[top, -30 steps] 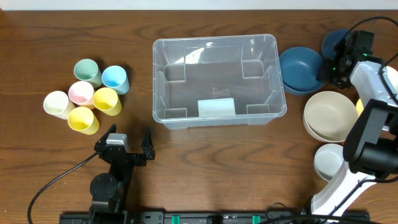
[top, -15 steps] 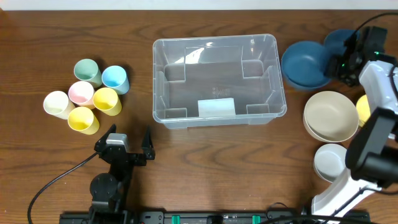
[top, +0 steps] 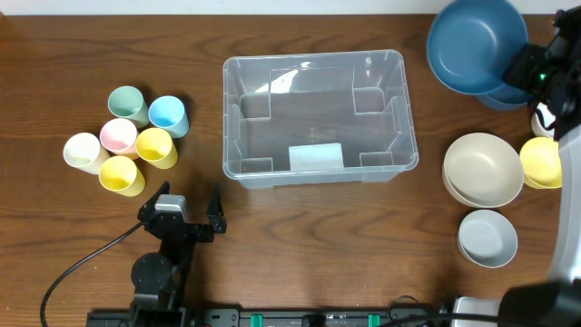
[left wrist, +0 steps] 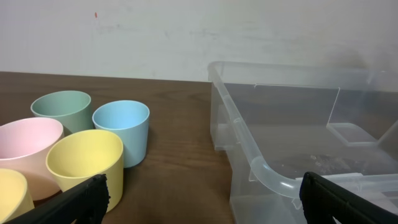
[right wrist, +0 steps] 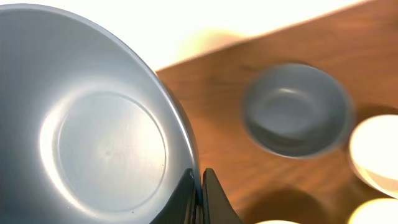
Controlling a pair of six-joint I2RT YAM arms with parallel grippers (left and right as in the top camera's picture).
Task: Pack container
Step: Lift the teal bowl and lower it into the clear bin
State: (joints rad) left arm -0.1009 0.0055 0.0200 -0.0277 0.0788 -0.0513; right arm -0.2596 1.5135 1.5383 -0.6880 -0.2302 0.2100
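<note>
The clear plastic container (top: 318,113) stands open and empty in the middle of the table, its near corner showing in the left wrist view (left wrist: 292,143). My right gripper (top: 529,65) is shut on the rim of a dark blue bowl (top: 477,44) and holds it raised at the far right, above the table; the bowl fills the left of the right wrist view (right wrist: 87,137), pinched between the fingers (right wrist: 200,193). My left gripper (top: 186,211) is open and empty at the table's front, near the container's front left corner.
Several pastel cups (top: 127,138) stand in a cluster left of the container. A second dark blue bowl (top: 507,94) lies under the raised one. Stacked cream bowls (top: 481,168), a yellow bowl (top: 542,162) and a pale grey bowl (top: 487,238) sit at the right.
My right gripper has lifted the dark blue bowl off the table and carried it up and toward the far right. The left arm has not moved.
</note>
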